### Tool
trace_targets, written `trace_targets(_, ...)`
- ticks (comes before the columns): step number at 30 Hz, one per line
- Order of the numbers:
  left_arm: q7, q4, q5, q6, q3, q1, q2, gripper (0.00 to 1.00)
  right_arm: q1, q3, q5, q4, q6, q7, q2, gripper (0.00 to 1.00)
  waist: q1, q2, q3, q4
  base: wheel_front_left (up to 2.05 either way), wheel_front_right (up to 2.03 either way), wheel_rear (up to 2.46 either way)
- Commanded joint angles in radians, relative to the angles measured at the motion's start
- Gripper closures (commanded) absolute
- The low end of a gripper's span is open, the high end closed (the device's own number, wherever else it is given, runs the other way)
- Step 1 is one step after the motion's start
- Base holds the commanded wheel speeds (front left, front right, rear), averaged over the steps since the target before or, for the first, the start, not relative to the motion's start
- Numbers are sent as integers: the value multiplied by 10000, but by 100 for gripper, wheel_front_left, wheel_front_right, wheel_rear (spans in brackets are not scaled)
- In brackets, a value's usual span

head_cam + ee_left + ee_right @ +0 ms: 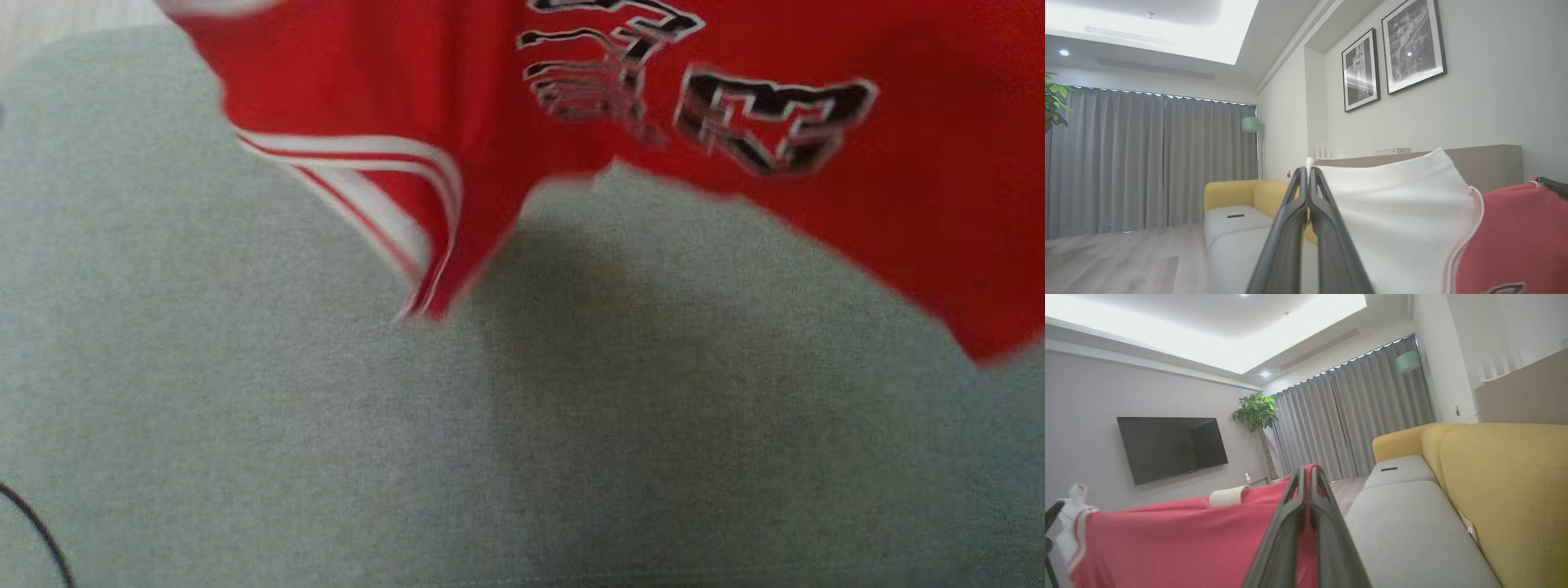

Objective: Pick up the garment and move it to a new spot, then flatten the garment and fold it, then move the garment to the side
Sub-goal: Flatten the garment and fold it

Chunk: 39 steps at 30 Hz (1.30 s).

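The jersey hung between both arms above the grey sofa seat. Its lower edge and striped corner dangled over the cushion; the blurred head view did not show whether that corner touched the seat. The left claw was pinched tight on the white part of the cloth, with only a sliver showing past its tips. The right claw was pinched tight on a red edge, and little cloth showed beyond its fingers either.

The main risk seemed to be those shallow bites. If the arms spread to pull the cloth taut, or swung it quickly to the new spot, one edge would likely slide out. The jersey would then drop in a heap from the other claw.

A second risk was the loose striped corner. Lowered as it hung, it would probably meet the seat first and tuck under the body, so flattening would start from a hidden crease.

The two grips also did not look like matching points, one on white and one on red. The cloth could therefore land skewed and any fold come out crooked.

The yellow backrest stood close on the right side. A wide sweep could drape the cloth over it.
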Motion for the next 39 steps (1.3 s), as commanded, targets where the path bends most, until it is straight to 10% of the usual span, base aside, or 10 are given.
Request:
trace_targets(1, 260, 236, 10, 19, 339, -977, 621, 100, -759, 408, -209, 336, -9, 259, -249, 100, 0, -1, 257, -145, 0, 0, 0)
trace_targets(10, 478, 3300, 770, 17, -1415, -5050, 625, 100, -4884, 2746, -2021, 3910, -9, 411, 544, 100, 0, -1, 1770, -295, 0, 0, 0)
trace_targets(22, -1964, 7238, 1934, 16, -3299, -9744, -259, 100, -9065, 4467, -3611, 6746, -9, -1588, 654, 100, 0, -1, 3948, -85, 0, 0, 0)
trace_targets(30, -2170, 6761, 1050, 16, -3673, -8248, -203, 100, -8744, 5655, -3307, 7730, -9, -2285, 442, 100, 0, -1, 4418, 245, 0, 0, 0)
trace_targets(39, -2174, 4215, 332, 16, -2874, -2467, -218, 100, -5847, 6887, -2698, 7700, -9, -3791, -15, 100, 0, -1, 3503, 380, 0, 0, 0)
